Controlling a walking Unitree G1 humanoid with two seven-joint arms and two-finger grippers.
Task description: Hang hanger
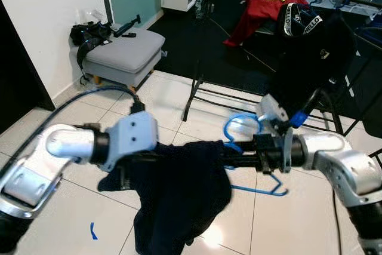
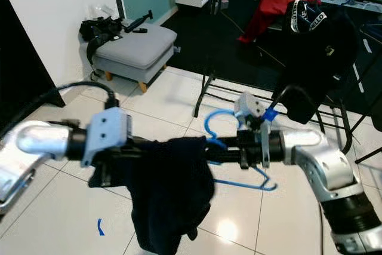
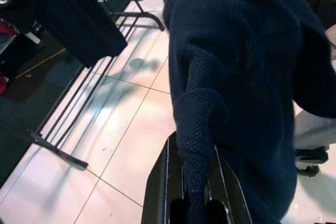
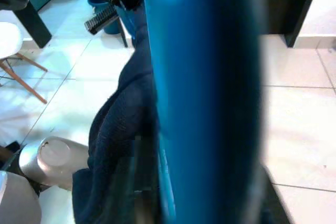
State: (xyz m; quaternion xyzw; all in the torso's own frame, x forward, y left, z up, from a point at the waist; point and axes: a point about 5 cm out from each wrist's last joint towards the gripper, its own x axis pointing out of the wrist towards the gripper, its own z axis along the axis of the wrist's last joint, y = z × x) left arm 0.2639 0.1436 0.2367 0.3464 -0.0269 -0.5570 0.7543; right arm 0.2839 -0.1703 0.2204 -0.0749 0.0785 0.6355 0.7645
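A blue plastic hanger (image 1: 240, 127) is held level in front of me, its hook curling upward and its lower bar (image 1: 262, 191) hanging below. My right gripper (image 1: 236, 158) is open around the hanger (image 4: 205, 98), close to the neck. A dark navy knit garment (image 1: 179, 195) is draped over the hanger's left end and hangs down toward the floor. My left gripper (image 3: 195, 184) is shut on a fold of that garment (image 3: 247, 77), with the fabric pinched between its black fingers (image 3: 160, 192). The cloth hides the hanger's left shoulder.
A black clothes rack (image 1: 196, 85) stands ahead on the right, with a black garment (image 1: 316, 52) hanging from it and a red shirt (image 1: 262, 1) behind. A grey ottoman (image 1: 122, 52) carrying black gear sits at the left wall. White tiles lie below, with a blue tape mark (image 1: 92, 231).
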